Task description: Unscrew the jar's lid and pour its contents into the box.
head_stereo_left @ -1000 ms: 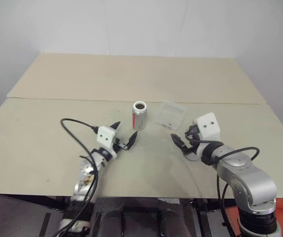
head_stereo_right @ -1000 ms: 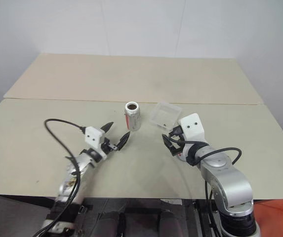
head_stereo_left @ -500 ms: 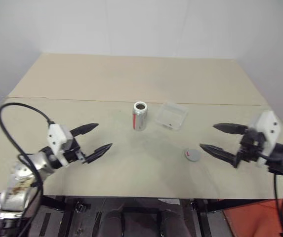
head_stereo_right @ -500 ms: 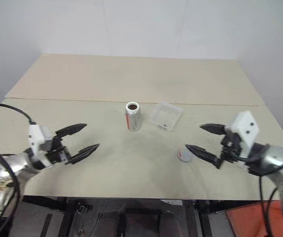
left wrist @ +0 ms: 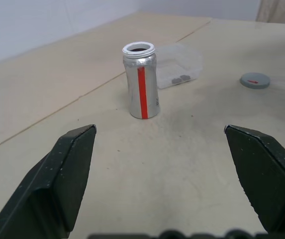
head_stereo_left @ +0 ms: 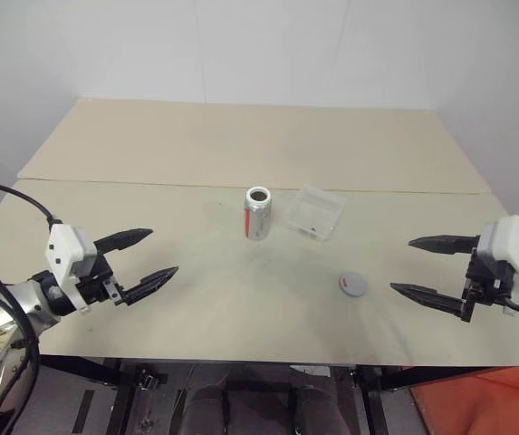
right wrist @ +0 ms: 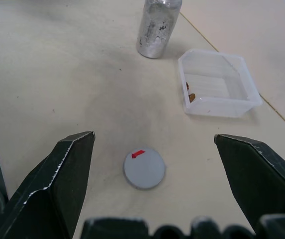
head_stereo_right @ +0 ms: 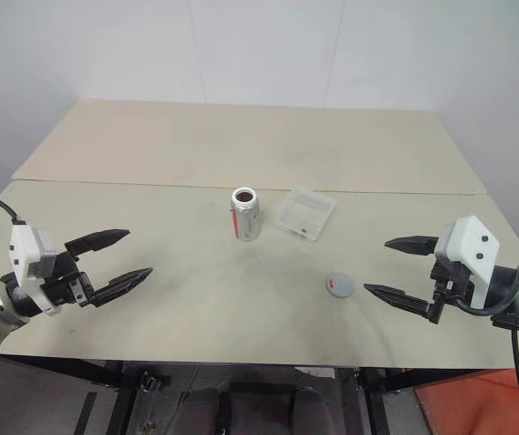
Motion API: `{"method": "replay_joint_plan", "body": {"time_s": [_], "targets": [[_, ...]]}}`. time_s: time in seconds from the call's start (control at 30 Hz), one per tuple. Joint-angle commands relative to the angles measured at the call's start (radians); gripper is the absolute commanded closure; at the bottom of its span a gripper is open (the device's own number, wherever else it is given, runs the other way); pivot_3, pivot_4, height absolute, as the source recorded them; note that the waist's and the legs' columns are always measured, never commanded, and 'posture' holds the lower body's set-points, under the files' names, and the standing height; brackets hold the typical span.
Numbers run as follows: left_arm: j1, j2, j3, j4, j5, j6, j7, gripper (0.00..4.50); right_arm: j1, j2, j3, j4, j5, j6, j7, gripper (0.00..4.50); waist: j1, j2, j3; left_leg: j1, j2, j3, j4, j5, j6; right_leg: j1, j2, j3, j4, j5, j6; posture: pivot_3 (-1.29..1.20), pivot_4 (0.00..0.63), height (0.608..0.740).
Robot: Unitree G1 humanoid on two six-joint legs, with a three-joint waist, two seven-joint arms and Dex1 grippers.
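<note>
The jar (head_stereo_left: pixel 257 214), silver with a red stripe, stands upright and uncapped at the table's middle. Its grey lid (head_stereo_left: pixel 353 285) lies flat on the table to the front right of it, with a red mark on top (right wrist: pixel 144 168). The clear box (head_stereo_left: pixel 314 212) sits just right of the jar and holds a few small brown pieces (right wrist: pixel 190 92). My left gripper (head_stereo_left: pixel 164 251) hovers open at the front left, pointing toward the jar, well apart from it. Off to the front right, my right gripper (head_stereo_left: pixel 401 265) is open and empty, a short way right of the lid.
The beige table (head_stereo_left: pixel 241 136) is made of two boards with a seam running across behind the jar. A black cable (head_stereo_left: pixel 14 199) loops by my left arm. A white wall stands behind the table's far edge.
Both arms have swung outward and back from the jar, left to the left, right to the right. The lid, hidden under the right gripper a second ago, now lies uncovered on the table.
</note>
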Motion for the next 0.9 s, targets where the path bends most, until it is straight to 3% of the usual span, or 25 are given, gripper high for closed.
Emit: {"method": "replay_joint_plan", "body": {"time_s": [0.03,0.33,0.9], "targets": [[0.006,0.025,0.044,-0.042,-0.022,0.022,-0.001,0.01,0.009,-0.007,-0.036,0.000,-0.001,-0.048,0.004,0.00,0.001,0.000,0.000,0.000,0.000,0.000,0.000,0.000,0.000,0.000,0.000,0.000,0.000,0.000,0.000,0.00,0.150,0.740],[0.062,0.008,0.078,-0.073,-0.005,0.038,0.028,0.01,-0.045,-0.052,0.037,0.020,0.004,-0.012,-0.007,0.00,-0.001,0.000,0.000,0.000,0.000,0.001,0.000,0.000,0.000,0.000,0.000,0.000,0.000,0.000,-0.001,0.00,0.150,0.740],[0.098,0.029,0.128,-0.098,-0.016,0.083,0.054,0.01,-0.297,0.009,0.263,0.116,0.008,-0.052,-0.015,0.00,0.001,0.000,0.000,0.000,0.001,0.001,-0.001,0.000,0.000,-0.001,0.000,0.000,0.000,-0.001,-0.001,0.00,0.150,0.740]]}}
